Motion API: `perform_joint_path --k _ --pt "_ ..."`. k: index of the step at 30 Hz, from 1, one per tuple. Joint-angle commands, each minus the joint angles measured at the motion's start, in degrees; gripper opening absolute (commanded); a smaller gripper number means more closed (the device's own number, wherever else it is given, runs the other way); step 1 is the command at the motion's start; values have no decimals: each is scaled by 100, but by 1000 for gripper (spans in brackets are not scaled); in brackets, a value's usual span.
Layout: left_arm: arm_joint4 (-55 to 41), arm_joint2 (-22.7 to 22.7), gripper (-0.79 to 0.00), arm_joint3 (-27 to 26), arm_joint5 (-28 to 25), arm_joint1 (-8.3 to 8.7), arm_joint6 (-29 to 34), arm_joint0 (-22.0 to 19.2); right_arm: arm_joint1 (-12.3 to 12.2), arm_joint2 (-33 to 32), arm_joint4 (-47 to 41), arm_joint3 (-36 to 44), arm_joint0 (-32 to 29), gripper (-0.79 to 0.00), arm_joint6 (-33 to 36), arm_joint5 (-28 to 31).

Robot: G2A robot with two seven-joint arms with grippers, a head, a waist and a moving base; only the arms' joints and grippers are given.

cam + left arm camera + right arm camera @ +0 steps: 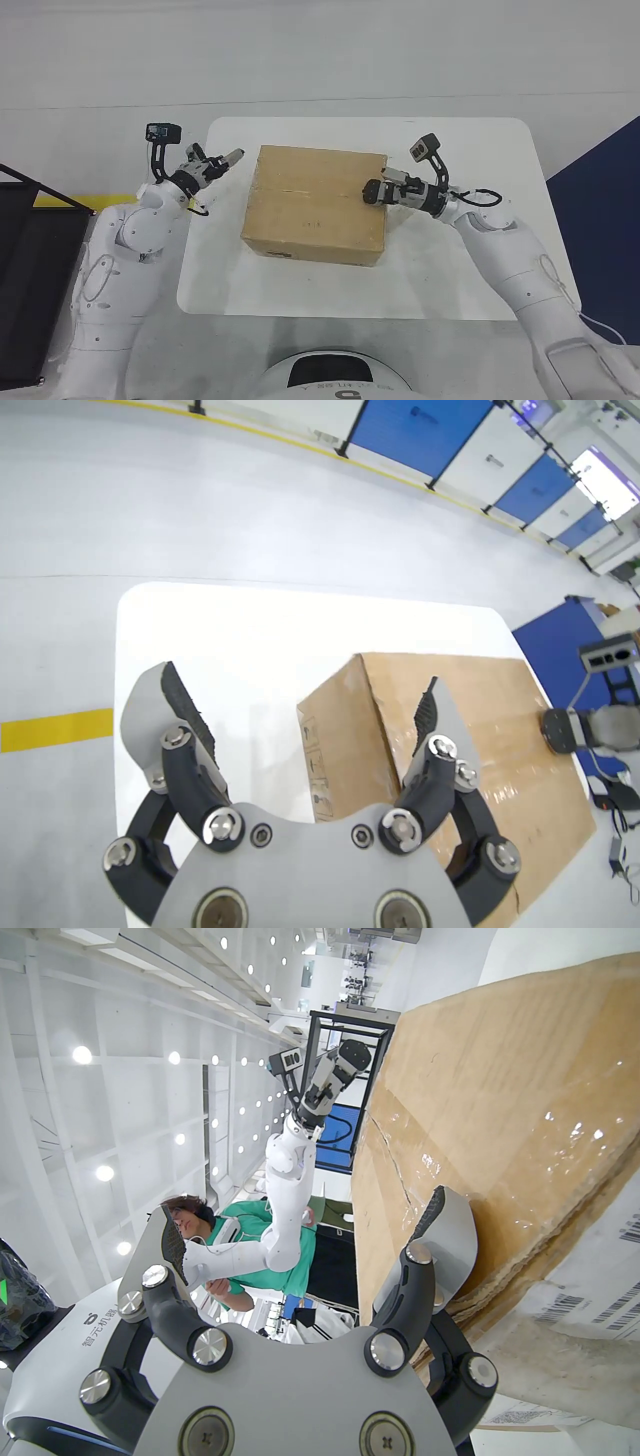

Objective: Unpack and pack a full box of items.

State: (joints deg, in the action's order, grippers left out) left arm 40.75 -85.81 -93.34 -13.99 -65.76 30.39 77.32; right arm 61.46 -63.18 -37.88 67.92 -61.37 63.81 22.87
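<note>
closed cardboard box (315,205) on table (450,280), left gripper (300,674) and right gripper (302,1200) both spread at its ends

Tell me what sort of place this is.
Probably a large industrial hall or robot test floor: yellow floor lines, blue and white partition panels, and a high white ceiling with rows of lights.

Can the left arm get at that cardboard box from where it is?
Probably yes: the left gripper is open, just beside the cardboard box, with only white table between them.
</note>
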Motion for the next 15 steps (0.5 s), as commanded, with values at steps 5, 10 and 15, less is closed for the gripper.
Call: perform_joint_path --k 5,10,15 --pt "303 145 0 -72 -566 20 -349 221 -13 -138 -22 -74 17 0 102 24" --pt "0 30 0 -360 -1030 29 -864 446 -17 -212 -11 -97 7 0 123 14" --pt "-73 0 0 -696 -1179 61 -633 578 -18 -275 7 -109 2 0 134 28"
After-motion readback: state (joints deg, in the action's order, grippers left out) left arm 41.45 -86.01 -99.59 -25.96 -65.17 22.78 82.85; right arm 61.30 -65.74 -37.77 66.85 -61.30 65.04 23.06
